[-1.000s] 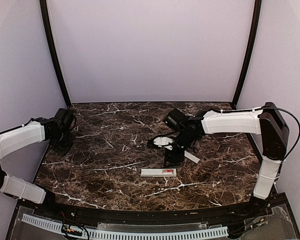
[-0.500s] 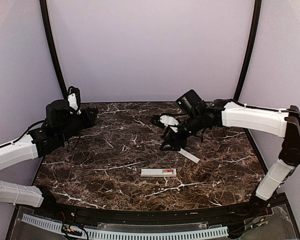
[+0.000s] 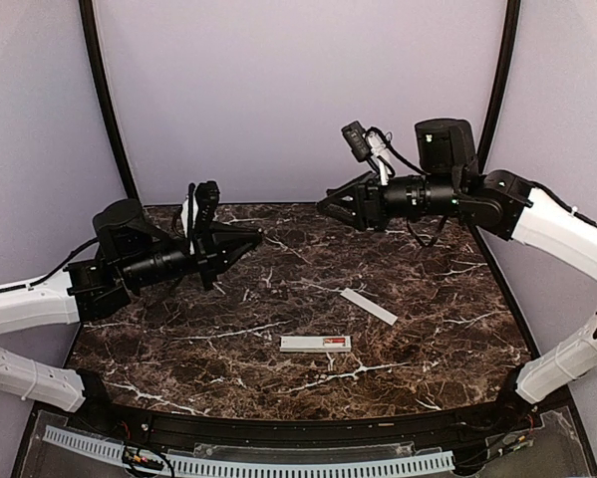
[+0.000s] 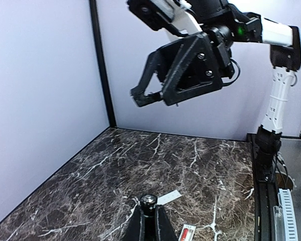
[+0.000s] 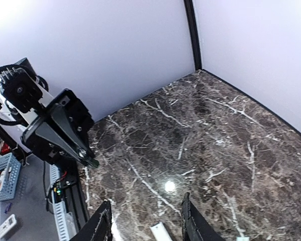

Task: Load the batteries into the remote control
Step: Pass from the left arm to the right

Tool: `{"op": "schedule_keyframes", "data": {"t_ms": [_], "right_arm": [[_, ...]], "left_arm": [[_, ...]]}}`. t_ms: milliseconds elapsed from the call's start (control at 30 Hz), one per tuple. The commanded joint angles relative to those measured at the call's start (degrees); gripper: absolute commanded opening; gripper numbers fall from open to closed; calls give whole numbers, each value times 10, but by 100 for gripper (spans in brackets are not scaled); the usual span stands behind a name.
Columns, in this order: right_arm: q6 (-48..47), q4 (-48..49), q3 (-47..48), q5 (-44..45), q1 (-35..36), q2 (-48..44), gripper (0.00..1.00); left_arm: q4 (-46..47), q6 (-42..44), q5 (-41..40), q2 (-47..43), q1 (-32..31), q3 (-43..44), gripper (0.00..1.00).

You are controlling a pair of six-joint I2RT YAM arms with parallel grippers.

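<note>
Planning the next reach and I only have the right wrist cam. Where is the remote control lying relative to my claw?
Observer: The remote control lies flat and crosswise near the middle of the table, toward its near edge. The right claw hangs high over the far side, well away from it.
Operator: Anything loaded in it?
Observer: The top view shows red toward its right end, and the left wrist view shows red in it too. It looks like a battery seated in the bay. I can't tell how many.
</note>
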Motion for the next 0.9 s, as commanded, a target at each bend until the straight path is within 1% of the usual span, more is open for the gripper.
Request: {"op": "schedule_keyframes", "data": {"t_ms": [0,133,233,267,300,333,367,400,433,467,500,533,567,600,667,733,867], "right_arm": [[76,17,7,71,64,-1,44],[84,49,-16,52,82,-7,44],[87,50,-17,57,99,-3,45],[80,54,-21,52,105,-5,45],[71,64,-29,48,112,-8,45],[57,83,-41,43,119,-15,45],[47,108,-57,40,126,-23,45],[36,137,-77,38,132,-31,45],[26,172,-95,38,138,-39,45],[21,205,-114,46,142,-44,44],[19,249,-135,51,147,-42,43],[15,295,-146,54,152,-35,42],[8,314,-150,55,156,-26,41],[0,329,-149,62,162,-17,41],[-18,348,-145,81,172,0,41],[-32,357,-135,96,178,18,39],[-36,343,-107,116,180,42,32]], "left_arm": [[30,74,60,1,-22,13,0],[5,111,78,4,-48,25,0],[5,96,62,3,-57,29,0],[27,68,57,1,-57,25,0],[44,19,37,-1,-57,21,0],[89,-11,25,-3,-57,10,0],[115,-79,3,-3,-57,3,0],[162,-110,-6,-1,-57,-10,0],[184,-178,-27,4,-57,-16,0],[225,-208,-52,8,-57,-26,0],[245,-264,-64,20,-57,-31,0],[287,-287,-80,27,-57,-41,0],[308,-312,-84,43,-57,-45,0],[342,-321,-89,50,-58,-49,0],[354,-337,-94,64,-60,-44,0],[350,-342,-98,68,-65,-38,0],[325,-327,-101,57,-71,-34,0]]}}
